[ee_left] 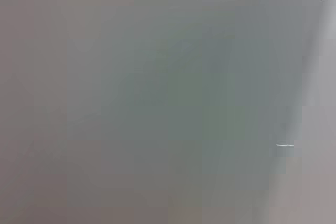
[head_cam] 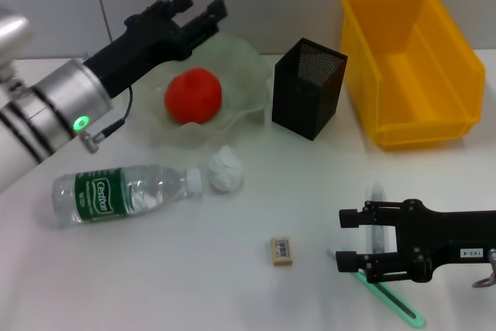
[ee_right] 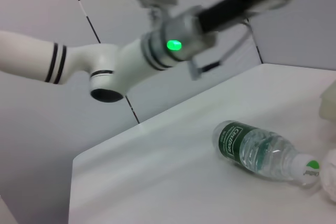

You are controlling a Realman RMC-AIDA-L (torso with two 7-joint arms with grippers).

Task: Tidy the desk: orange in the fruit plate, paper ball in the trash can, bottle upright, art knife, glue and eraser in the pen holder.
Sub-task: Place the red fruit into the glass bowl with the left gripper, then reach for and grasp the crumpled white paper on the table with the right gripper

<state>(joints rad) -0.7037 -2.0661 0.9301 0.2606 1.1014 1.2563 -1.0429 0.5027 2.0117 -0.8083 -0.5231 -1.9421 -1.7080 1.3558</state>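
White desk (head_cam: 155, 269) under grey wall panels, holding the whole job. Orange (head_cam: 193, 95) already sits in the pale green fruit plate (head_cam: 248, 75). Bottle (head_cam: 124, 191) lies on its side near the left front, cap toward the paper ball (head_cam: 225, 169), which touches or nearly touches it. Eraser (head_cam: 281, 250) rests alone, nearer the front. Black mesh pen holder (head_cam: 308, 87) stands just beside the plate, with the yellow bin (head_cam: 411, 67) to its right, probably serving as the trash can. Right gripper (head_cam: 346, 243) hovers low at the front right, jaws parted, holding nothing, directly over a green art knife (head_cam: 387, 300) and a clear stick beside it, possibly the glue (head_cam: 377, 199). Left gripper (head_cam: 198, 9) raised above the plate, fingers apart and empty. Knife likely light, stiff and thin, lying flat: best pinched across the handle's middle, clear of the blade end. Probably prone to sliding on the smooth top.
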